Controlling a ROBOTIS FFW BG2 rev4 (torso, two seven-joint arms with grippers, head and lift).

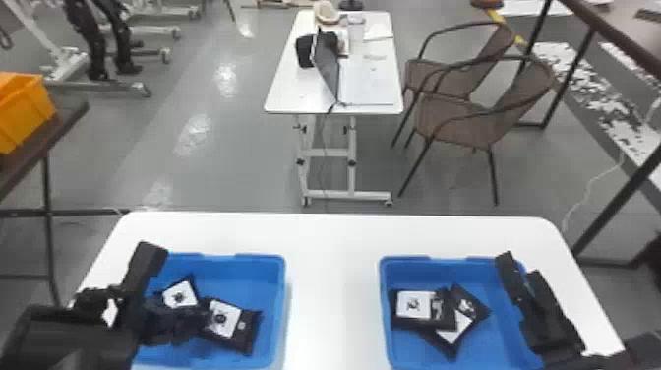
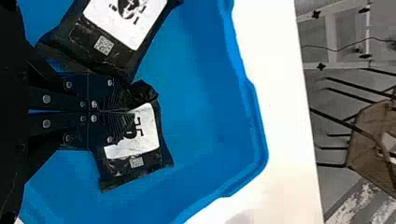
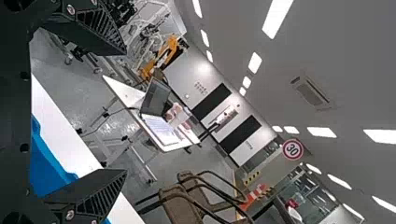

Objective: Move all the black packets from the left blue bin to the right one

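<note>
A round red-rimmed sign (image 3: 293, 149) reads 30, and white labels (image 2: 148, 143) on black packets (image 2: 116, 181) carry marks too unclear to read.

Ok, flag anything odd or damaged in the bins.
Nothing looks spilled. In the right bin, the upper packet lies askew across the lower packet. The pinched packet at the left gripper looks crumpled near the fingertips.

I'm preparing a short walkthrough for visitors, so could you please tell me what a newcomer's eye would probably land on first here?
Probably the two bright blue bins, left bin and right bin, set apart on the white table, each with black packets inside. Next, the left end effector, fingers together, seemingly pinching a packet in the left bin, while the right end effector is spread open by the right bin's outer side.
</note>
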